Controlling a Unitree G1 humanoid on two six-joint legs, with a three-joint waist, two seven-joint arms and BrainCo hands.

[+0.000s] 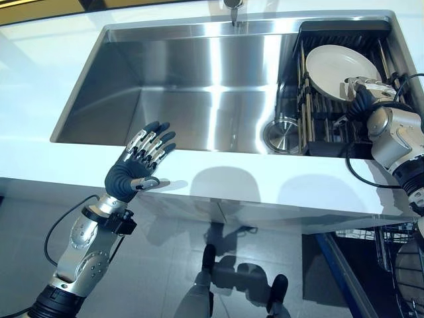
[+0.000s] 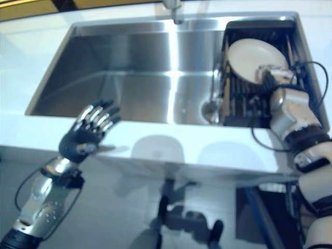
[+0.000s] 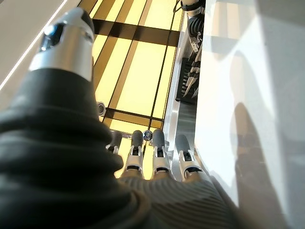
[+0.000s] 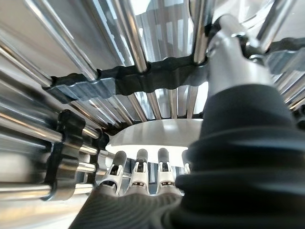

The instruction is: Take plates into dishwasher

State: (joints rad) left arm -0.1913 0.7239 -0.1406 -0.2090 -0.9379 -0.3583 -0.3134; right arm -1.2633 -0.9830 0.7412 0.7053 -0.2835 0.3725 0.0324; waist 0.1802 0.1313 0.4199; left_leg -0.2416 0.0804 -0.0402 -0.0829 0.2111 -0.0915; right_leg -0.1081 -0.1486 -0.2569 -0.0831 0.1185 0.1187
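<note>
While the left hand (image 1: 136,169) hangs open at lower left of the frame over the white counter (image 1: 265,179) edge, fingers spread and straight, holding nothing, the right hand (image 1: 361,89) sits at upper right inside the black dish rack (image 1: 318,126). White plate (image 1: 338,69) leans in that rack, at the right end of the steel sink (image 1: 199,99). Right hand touches the plate's lower right rim; in the right wrist view the fingers (image 4: 139,167) reach under the plate edge (image 4: 157,133) with the thumb above, but they are open and do not clamp it. Round drain (image 1: 283,134) sits just left of the rack. Faucet (image 1: 233,8) at top centre.
</note>
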